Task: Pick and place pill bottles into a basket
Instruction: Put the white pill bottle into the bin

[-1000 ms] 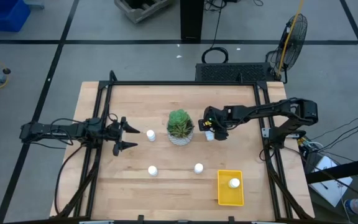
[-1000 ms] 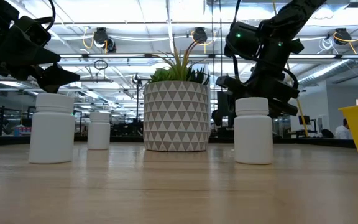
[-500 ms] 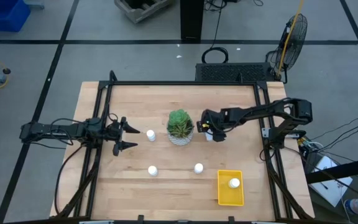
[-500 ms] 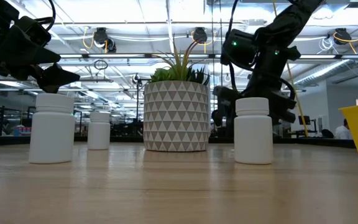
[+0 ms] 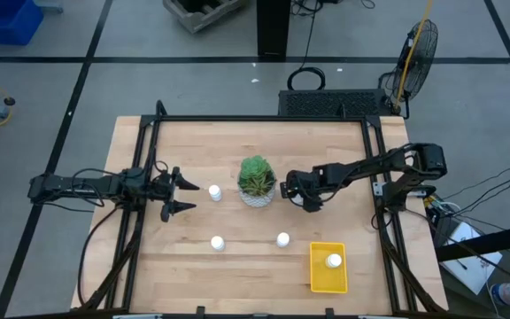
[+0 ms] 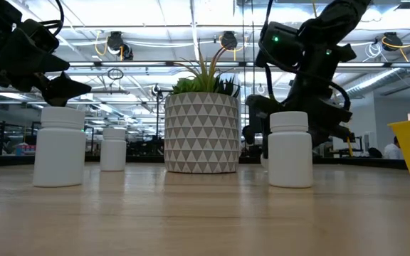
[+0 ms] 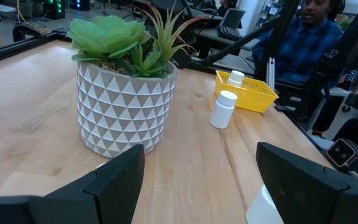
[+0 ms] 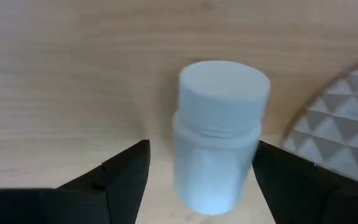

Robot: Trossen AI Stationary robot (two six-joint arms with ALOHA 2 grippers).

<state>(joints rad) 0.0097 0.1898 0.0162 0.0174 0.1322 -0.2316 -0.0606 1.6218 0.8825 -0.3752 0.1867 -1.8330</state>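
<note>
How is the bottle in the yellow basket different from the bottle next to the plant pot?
The basket bottle sits inside the yellow basket, while the pot-side bottle stands on the bare table. The right end effector straddles the pot-side bottle; nothing is near the basket one. Both are small, white and upright.

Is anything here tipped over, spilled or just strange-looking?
Nothing stands out. The small white pill bottles stand upright on the wooden table, one sits in the yellow rectangular basket, and the green plant in its white patterned pot is upright. The right gripper is open around another upright bottle.
</note>
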